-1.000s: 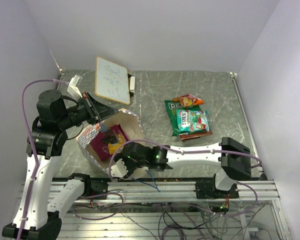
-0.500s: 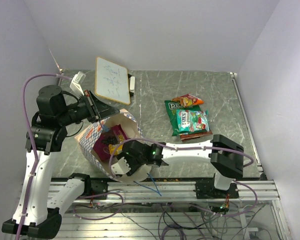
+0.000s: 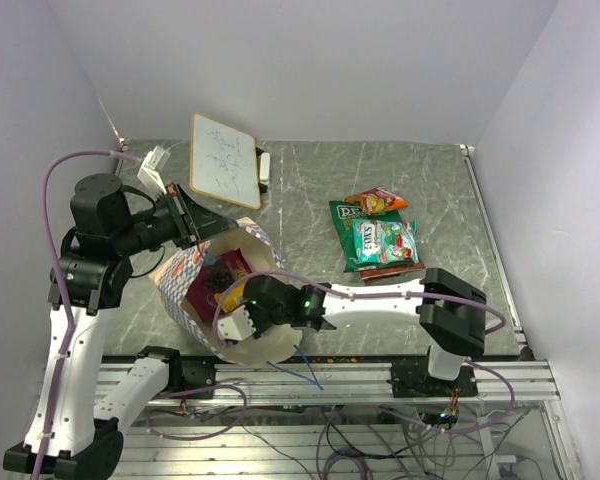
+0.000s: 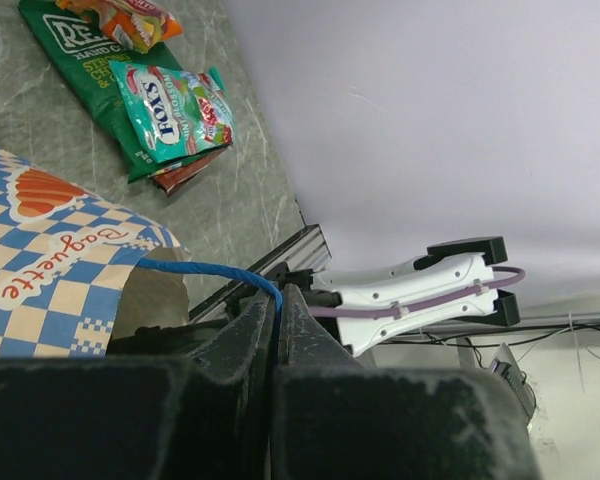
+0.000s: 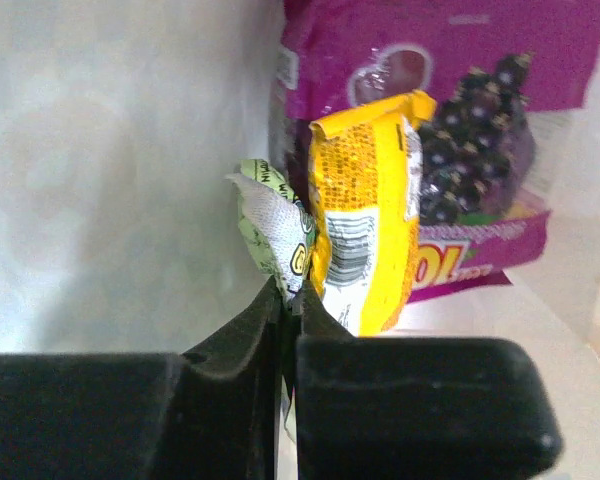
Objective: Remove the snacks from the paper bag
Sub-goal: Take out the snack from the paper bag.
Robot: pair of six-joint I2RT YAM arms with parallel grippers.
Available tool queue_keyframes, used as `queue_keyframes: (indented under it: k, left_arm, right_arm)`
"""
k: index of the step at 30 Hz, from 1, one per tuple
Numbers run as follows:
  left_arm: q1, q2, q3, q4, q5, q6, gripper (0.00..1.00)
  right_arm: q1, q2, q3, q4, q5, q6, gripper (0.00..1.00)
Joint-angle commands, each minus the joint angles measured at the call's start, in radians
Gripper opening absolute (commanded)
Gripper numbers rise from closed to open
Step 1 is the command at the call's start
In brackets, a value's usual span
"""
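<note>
Soft, even overhead light fills the top view, leaving a faint sheen on the bench (image 3: 310,190) and weak shadows. In the wrist views, the left tool (image 4: 278,300) and right tool (image 5: 288,295) are black, blurred masses along the bottom. In the right wrist view the paper bag (image 5: 110,150) wall at left glares pale and hazy, while the yellow packet (image 5: 365,210) and green packet (image 5: 275,225) look fairly sharp.

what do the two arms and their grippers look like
Both arms have white links joined by chunky black joint housings. The left arm carries a purple cable looping off its upper joint; the right arm has a second purple lead along it and a small green light near the wrist. The left gripper and right gripper have matte black, wedge-shaped fingers.
</note>
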Motion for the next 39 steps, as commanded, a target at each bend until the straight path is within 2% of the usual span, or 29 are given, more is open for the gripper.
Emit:
queue_keyframes:
  k: [1, 12, 21, 33, 36, 39]
  left_arm:
    - [-0.009, -0.034, -0.015, 0.019, -0.007, -0.002, 0.07]
    - [-0.009, -0.03, -0.014, -0.012, -0.038, 0.021, 0.07]
    - [-0.008, -0.028, -0.042, 0.004, -0.042, 0.007, 0.07]
    - [-0.009, -0.026, -0.05, -0.018, -0.054, 0.021, 0.07]
    - [-0.009, -0.022, -0.042, -0.025, -0.059, 0.029, 0.07]
    - [-0.009, -0.01, -0.031, -0.053, -0.069, 0.055, 0.07]
  right_arm:
    - [-0.025, -0.099, -0.013, 0.059, 0.003, 0.056, 0.0]
    - [-0.033, -0.272, -0.019, -0.063, -0.162, 0.19, 0.0]
    - [-0.034, -0.433, -0.026, -0.071, -0.19, 0.344, 0.0]
    - [-0.034, -0.691, 0.093, -0.117, -0.016, 0.456, 0.0]
    - [-0.034, -0.762, 0.1, -0.098, 0.073, 0.479, 0.0]
    - [-0.034, -0.81, 0.076, -0.038, 0.237, 0.503, 0.0]
